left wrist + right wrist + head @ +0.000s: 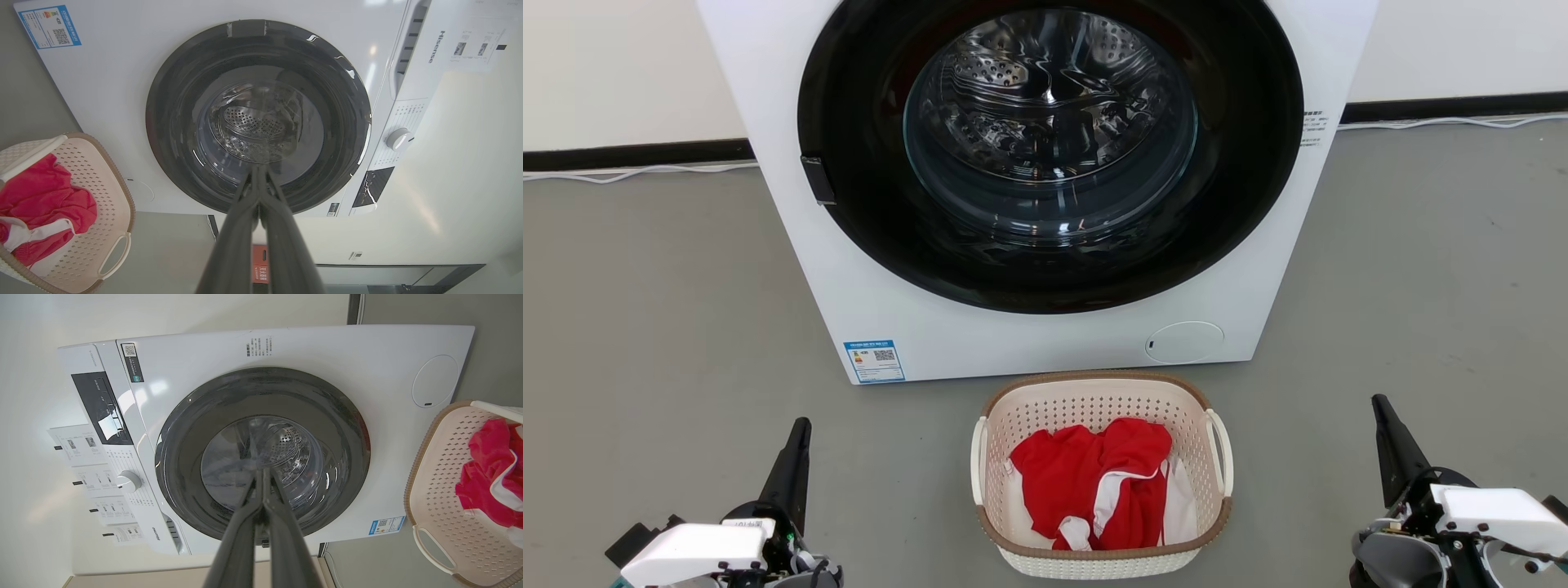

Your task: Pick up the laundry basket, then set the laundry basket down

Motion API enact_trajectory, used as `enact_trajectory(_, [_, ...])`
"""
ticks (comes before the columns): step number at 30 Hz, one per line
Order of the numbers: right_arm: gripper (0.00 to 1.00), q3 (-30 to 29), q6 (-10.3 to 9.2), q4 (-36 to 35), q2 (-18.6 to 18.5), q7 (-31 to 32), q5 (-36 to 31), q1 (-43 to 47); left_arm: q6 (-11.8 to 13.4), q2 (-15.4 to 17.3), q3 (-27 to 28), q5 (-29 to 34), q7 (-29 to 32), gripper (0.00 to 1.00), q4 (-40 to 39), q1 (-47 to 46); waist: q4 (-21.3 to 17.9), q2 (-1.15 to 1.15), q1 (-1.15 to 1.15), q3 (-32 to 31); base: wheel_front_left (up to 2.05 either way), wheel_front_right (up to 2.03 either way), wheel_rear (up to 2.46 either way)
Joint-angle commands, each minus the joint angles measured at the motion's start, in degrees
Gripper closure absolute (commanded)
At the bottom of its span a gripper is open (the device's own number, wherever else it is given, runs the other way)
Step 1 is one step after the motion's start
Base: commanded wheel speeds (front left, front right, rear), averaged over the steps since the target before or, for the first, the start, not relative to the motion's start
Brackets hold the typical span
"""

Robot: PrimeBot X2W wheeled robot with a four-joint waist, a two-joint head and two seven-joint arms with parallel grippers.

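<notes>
The laundry basket (1086, 406) is sitting on the floor (645, 327) just in front of the washing machine (1013, 343). It is cream-white and perforated, with a brown woven-look rim and white loop handles, and is holding red-and-white clothing (1094, 482). The left tool (799, 441) and right tool (1384, 416) are hovering in front of the machine, well apart, both closed and gripping nothing.

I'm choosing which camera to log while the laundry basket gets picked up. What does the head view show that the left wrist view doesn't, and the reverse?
Head view's extras: the right gripper, the laundry basket's whole rim with both handles, and the white cable along the wall. Left wrist view's extras: the washing machine's control knob, brand lettering and dark control panel. Shared: the machine's round glass door, the red garment in the basket, the blue label, and the left gripper with fingers together.
</notes>
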Motion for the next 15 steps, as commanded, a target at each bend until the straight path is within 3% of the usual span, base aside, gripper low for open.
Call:
enact_trajectory(1, [1.00,1.0,0.42,-1.6,-0.2,0.4,-0.5,-1.4,-0.4,0.6,1.7,0.0,0.4,1.00,-1.3,-3.2,0.0,0.00,0.00,0.0,0.00,0.00,0.00])
enact_trajectory(15, [1.00,1.0,0.42,-1.6,-0.2,0.4,-0.5,-1.4,-0.4,0.6,1.7,0.0,0.4,1.00,-1.3,-3.2,0.0,0.00,0.00,0.0,0.00,0.00,0.00])
